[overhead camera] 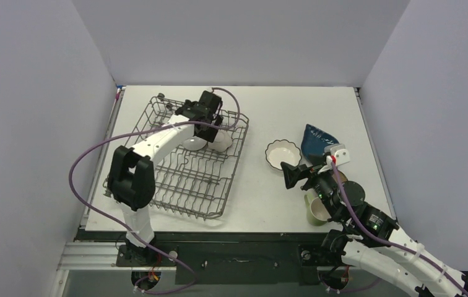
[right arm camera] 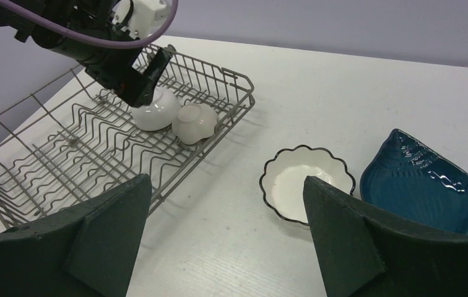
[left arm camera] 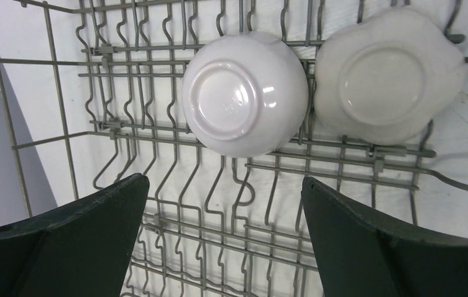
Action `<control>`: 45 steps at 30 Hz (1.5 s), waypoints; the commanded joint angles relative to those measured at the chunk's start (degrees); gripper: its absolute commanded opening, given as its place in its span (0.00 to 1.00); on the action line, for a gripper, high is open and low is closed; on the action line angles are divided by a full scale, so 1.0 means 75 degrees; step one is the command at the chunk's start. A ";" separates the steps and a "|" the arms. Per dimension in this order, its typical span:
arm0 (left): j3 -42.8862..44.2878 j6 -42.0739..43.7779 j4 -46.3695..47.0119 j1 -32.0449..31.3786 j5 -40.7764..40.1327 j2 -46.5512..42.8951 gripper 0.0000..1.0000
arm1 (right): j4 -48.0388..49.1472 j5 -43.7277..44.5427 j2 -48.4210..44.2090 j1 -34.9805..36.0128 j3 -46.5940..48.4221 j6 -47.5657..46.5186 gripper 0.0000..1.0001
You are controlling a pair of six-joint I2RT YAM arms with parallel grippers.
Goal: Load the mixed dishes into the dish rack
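Observation:
The grey wire dish rack (overhead camera: 157, 185) lies on the left of the table. In its far right corner, a plain white bowl (left arm camera: 244, 93) and a small lobed pale dish (left arm camera: 389, 74) rest upside down, side by side. My left gripper (left arm camera: 225, 185) hovers open just above them, holding nothing. On the table right of the rack stand a white scalloped bowl (overhead camera: 282, 153) and a dark blue dish (overhead camera: 317, 140). A light green mug (overhead camera: 316, 210) sits partly under my right arm. My right gripper (right arm camera: 226, 182) is open and empty, near the scalloped bowl (right arm camera: 299, 185).
Pale walls close in the table on the left, back and right. The left arm's purple cable (overhead camera: 95, 151) loops over the rack's left side. Bare white tabletop (overhead camera: 256, 198) lies between the rack and the right arm.

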 commanded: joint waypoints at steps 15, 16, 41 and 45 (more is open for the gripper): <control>-0.4183 -0.3538 0.1886 0.0033 0.4360 -0.6568 1.00 | -0.0260 0.0999 0.0692 -0.0128 0.0069 0.1013 0.87; -0.4392 -0.3600 0.1834 0.0029 0.4603 -0.6724 0.98 | -0.0341 0.1161 0.0732 -0.0155 0.0066 0.1092 0.87; -0.5428 -0.4381 0.2063 -0.0175 0.5806 -0.7913 0.96 | -0.6459 -0.0259 0.2788 -0.4566 0.2398 0.4292 0.87; -0.5452 -0.4379 0.2192 -0.0169 0.5885 -0.7820 0.96 | -0.7095 -0.0312 0.2583 -0.4558 0.2135 0.4818 0.85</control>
